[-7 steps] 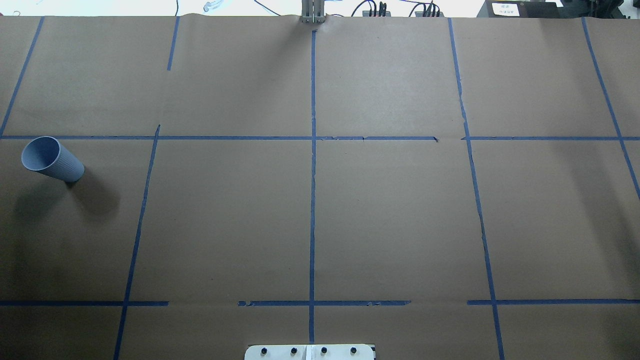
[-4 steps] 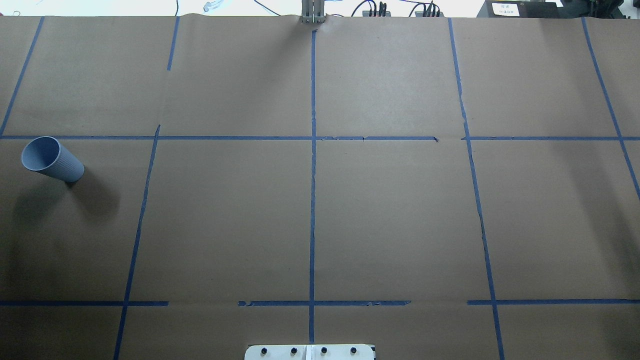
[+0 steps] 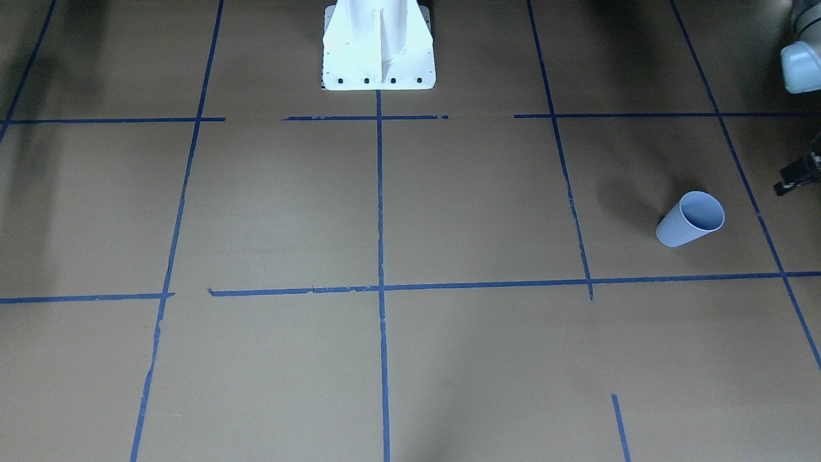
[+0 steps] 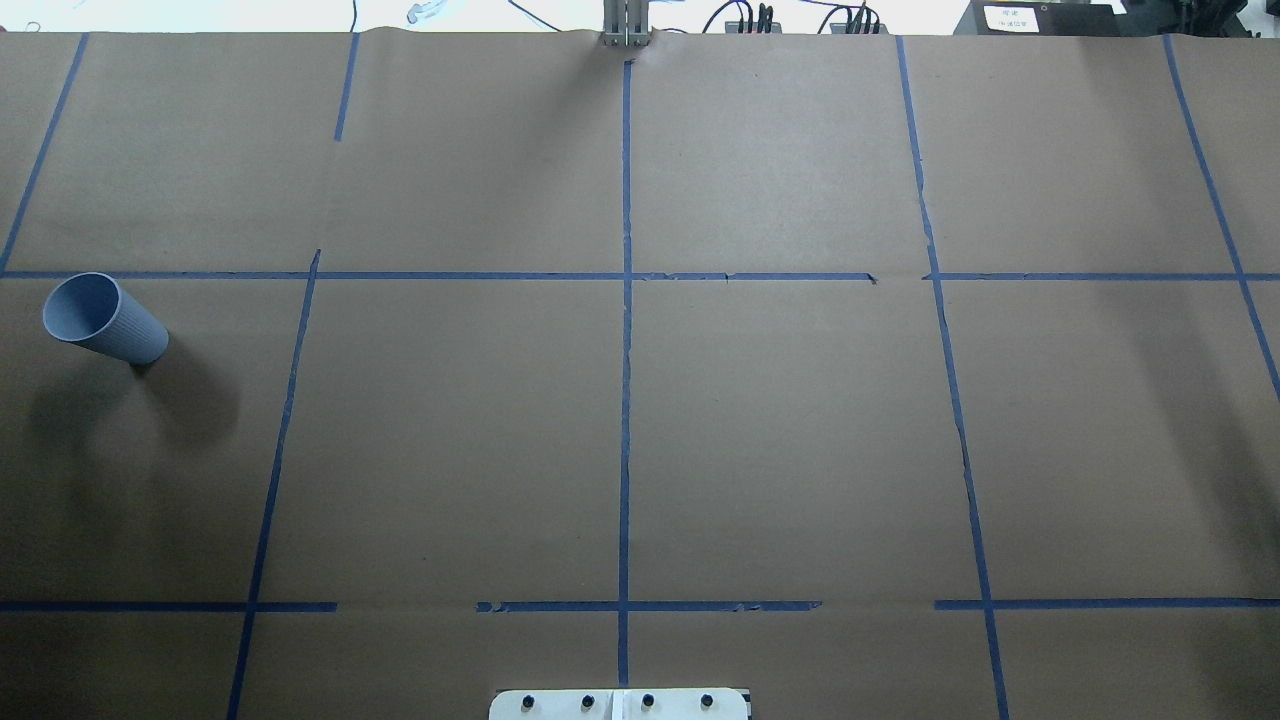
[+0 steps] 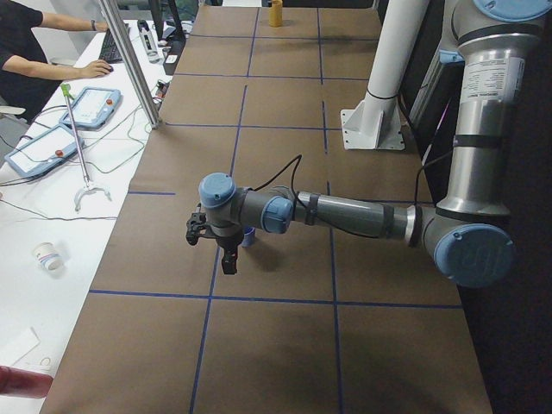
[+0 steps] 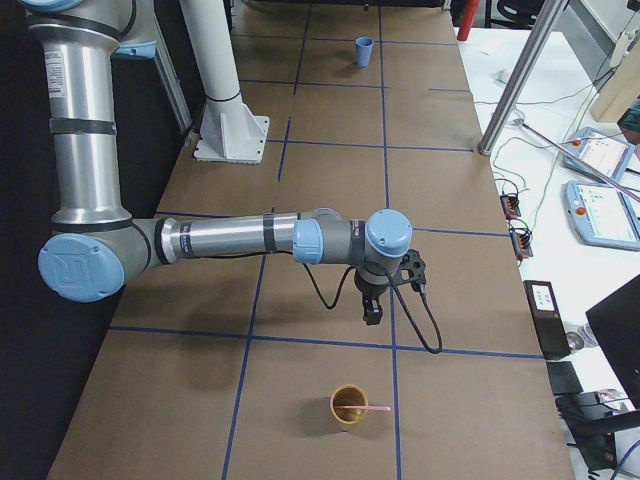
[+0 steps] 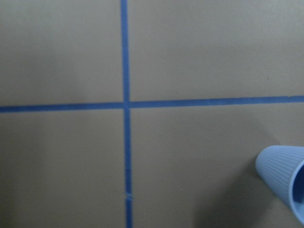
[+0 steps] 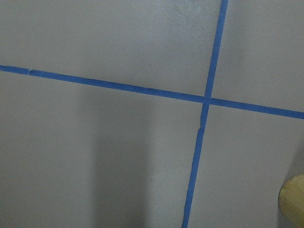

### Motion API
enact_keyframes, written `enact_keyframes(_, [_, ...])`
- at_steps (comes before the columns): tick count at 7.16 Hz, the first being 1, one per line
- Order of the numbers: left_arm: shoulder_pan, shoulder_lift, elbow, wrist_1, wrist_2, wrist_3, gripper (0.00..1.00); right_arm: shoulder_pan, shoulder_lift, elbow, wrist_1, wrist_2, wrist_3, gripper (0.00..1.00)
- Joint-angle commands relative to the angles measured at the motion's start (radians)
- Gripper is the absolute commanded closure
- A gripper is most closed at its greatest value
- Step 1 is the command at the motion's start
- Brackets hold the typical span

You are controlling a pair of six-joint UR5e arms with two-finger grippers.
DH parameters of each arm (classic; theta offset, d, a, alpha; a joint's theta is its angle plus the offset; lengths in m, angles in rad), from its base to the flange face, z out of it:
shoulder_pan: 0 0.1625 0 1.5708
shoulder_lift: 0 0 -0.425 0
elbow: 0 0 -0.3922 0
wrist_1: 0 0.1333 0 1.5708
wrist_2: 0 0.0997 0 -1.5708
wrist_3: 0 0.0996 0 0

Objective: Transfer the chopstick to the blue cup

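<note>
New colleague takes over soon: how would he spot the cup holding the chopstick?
Go to the end of the brown table on the robot's right, where the right arm stretches out low. Past its gripper stands a tan cup with a pink chopstick poking over the rim. The blue cup at the opposite end is the only other one.

Overhead and front-facing cameras look down from opposite sides, both showing the blue cup (image 4: 105, 322).

Robotics lab; tape-gridded table (image 4: 800, 450), teach pendants (image 5: 86, 108), operator (image 5: 26, 52) at keyboard (image 5: 112, 43)
</note>
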Motion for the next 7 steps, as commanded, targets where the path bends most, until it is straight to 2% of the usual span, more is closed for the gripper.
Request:
enact_keyframes(1, [0.118, -0.003, 0.0, -0.161, 0.006, -0.232, 0.0, -0.001, -0.001, 0.003, -0.001, 0.013, -0.029, 0.0])
enact_keyframes(3, [0.197, -0.003, 0.021, -0.194, 0.009, -0.295, 0.0, -0.002, 0.0, 0.003, -0.001, 0.029, -0.029, 0.0])
enact_keyframes(4, [0.226, -0.004, 0.043, -0.194, 0.009, -0.298, 0.08, -0.01, 0.0, 0.003, -0.001, 0.029, -0.031, 0.0])
enact_keyframes(5, [0.246, -0.006, 0.049, -0.194, 0.009, -0.293, 0.86, -0.013, 0.002, 0.004, -0.001, 0.03, -0.031, 0.0])
enact_keyframes(6, [0.257, -0.021, 0.052, -0.193, 0.009, -0.302, 1.0, -0.013, 0.002, 0.004, -0.001, 0.039, -0.031, 0.0])
enact_keyframes(7, [0.257, -0.047, 0.054, -0.186, 0.0, -0.308, 1.0, -0.015, 0.002, 0.003, -0.001, 0.077, -0.031, 0.0])
